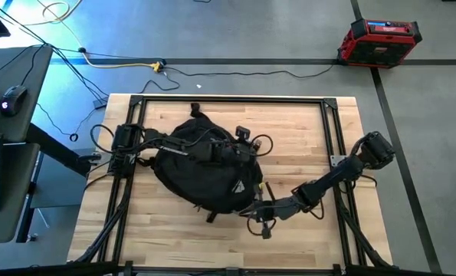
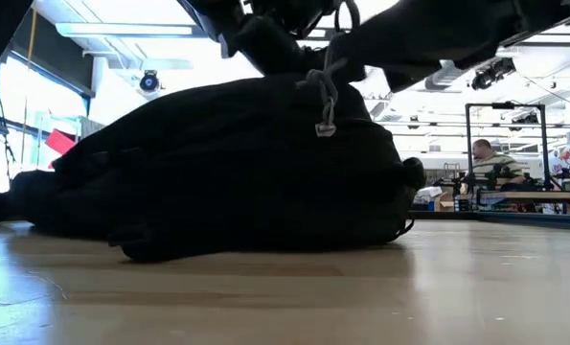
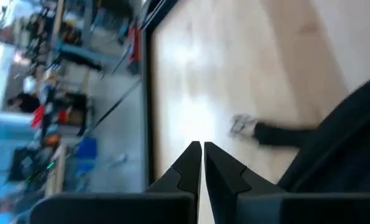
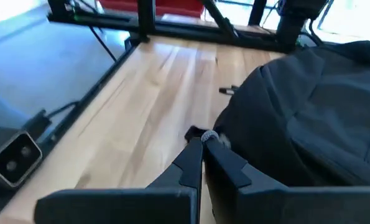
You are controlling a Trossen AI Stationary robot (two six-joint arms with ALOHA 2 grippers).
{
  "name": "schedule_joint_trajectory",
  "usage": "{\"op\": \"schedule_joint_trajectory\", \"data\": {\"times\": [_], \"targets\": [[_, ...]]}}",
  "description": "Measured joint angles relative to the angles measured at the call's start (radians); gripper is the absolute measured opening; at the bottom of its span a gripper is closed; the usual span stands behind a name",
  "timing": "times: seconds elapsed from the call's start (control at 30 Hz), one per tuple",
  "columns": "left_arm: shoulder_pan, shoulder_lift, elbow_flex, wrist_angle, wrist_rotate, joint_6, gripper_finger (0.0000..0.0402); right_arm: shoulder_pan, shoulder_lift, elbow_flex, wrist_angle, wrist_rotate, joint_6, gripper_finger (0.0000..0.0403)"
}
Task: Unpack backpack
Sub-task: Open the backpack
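On the surface [image 1: 304,130], mid-left, the backpack [image 1: 205,165] is lying flat. Left hand [image 3: 202,146] is hovering over its top, fingers pressed together, holding nothing. Right hand [image 4: 203,142] is sitting at its lower right edge, fingers closed at a zipper pull [image 4: 211,137].

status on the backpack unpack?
Left gripper shut, empty, above the backpack. Right gripper shut at a zipper pull on the backpack's edge; grip unconfirmed. Backpack lying on table, nothing out yet.

backpack [image 1: 205,165] on table [image 1: 304,138]
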Motion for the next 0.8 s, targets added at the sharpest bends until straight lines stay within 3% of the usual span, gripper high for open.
{"op": "schedule_joint_trajectory", "data": {"times": [0.07, 0.13, 0.27, 0.33, 0.47, 0.6, 0.8], "targets": [[-0.027, -0.051, 0.000, -0.087, -0.029, -0.046, 0.0000, 0.010, -0.001, 0.009, -0.049, 0.026, 0.000, 0.0000], [-0.055, -0.118, 0.001, -0.213, 0.054, -0.128, 0.0000, 0.020, -0.001, 0.012, -0.090, 0.050, 0.001, 0.0000], [-0.102, -0.252, 0.002, -0.397, 0.508, -0.314, 0.0000, 0.037, -0.001, 0.014, -0.136, 0.059, 0.024, 0.0000], [-0.123, -0.296, 0.001, -0.400, 0.635, -0.399, 0.0001, 0.044, -0.001, 0.014, -0.139, 0.072, 0.018, 0.0000], [-0.162, -0.304, -0.016, -0.339, 0.684, -0.505, 0.0017, 0.045, -0.001, 0.016, -0.142, 0.085, 0.002, 0.0000], [-0.180, -0.231, -0.019, -0.320, 0.692, -0.626, 0.0055, 0.044, -0.002, 0.046, -0.191, 0.089, 0.000, 0.0000], [-0.179, -0.134, -0.021, -0.330, 0.782, -0.732, 0.0116, 0.045, -0.002, 0.056, -0.214, 0.093, -0.003, 0.0000]]}}
